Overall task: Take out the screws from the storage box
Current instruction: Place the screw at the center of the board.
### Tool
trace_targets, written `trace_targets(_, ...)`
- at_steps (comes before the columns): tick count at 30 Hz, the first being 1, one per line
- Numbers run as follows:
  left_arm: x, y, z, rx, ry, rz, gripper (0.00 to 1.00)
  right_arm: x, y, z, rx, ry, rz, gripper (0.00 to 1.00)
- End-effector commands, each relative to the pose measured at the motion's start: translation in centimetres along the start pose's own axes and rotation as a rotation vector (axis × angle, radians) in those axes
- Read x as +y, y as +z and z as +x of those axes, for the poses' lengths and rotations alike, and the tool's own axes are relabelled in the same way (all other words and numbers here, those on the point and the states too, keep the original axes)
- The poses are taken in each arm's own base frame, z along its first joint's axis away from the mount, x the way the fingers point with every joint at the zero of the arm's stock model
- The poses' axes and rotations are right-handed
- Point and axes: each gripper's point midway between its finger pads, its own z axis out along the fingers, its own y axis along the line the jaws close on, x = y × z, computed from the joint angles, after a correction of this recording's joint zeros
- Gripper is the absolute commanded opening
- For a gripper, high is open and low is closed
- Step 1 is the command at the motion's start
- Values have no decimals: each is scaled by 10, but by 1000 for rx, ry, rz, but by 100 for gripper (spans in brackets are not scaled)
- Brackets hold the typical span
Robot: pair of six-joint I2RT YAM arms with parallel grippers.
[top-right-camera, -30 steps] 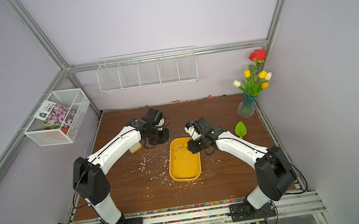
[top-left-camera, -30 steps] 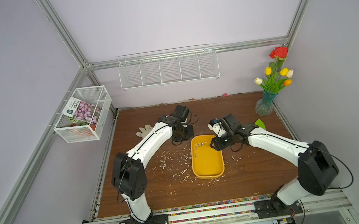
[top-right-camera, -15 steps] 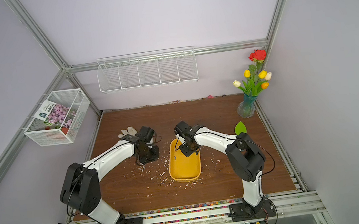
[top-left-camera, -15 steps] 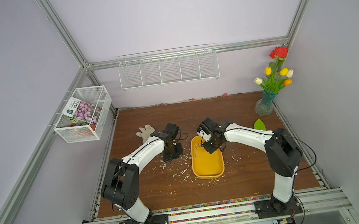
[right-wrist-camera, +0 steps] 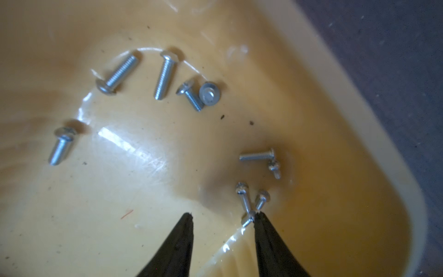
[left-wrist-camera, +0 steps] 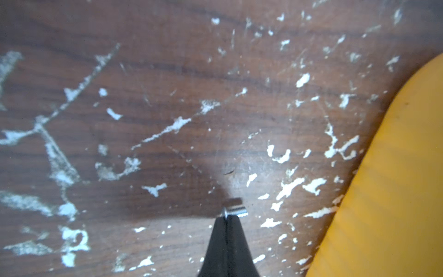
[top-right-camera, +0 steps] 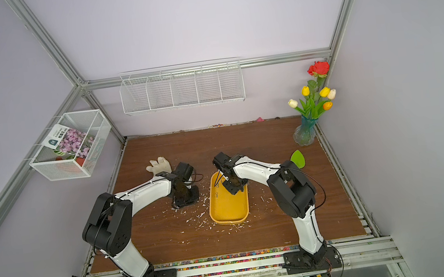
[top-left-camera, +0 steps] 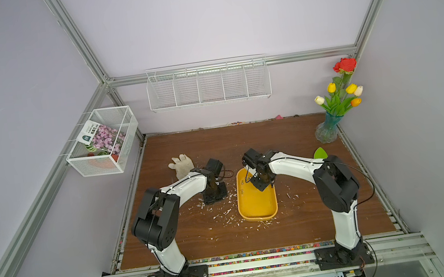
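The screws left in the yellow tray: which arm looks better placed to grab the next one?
Right. The right gripper hangs open inside the storage box, with loose screws at its tip. The left gripper is shut on a held screw over the table, outside the box.

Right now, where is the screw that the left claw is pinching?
In the left wrist view, the screw is pinched at the tip of the left gripper, low over the wooden table, just left of the storage box.

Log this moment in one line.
left gripper: shut on screw, above table | right gripper: open, inside storage box, tips among loose screws
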Motion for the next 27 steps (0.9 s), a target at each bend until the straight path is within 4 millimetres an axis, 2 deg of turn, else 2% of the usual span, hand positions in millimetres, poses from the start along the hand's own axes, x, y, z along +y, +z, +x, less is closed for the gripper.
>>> trace_targets(1,4,8,1,6,6,-1,7,-2,6,6,49,-17,13,46)
trace_targets(5,3,6,0,0,8,2,12,-5,13,9,60,-18,37,46)
trace_targets(18,-3,9,-2,15,10,28,16,1,30,24,135,25,4,47)
trace_targets(23,-3,7,-3,11,12,24,28,6,31,31,153,40,-24,37)
trace_targets(27,-3,7,-3,10,10,26,29,7,31,36,160,44,-31,29)
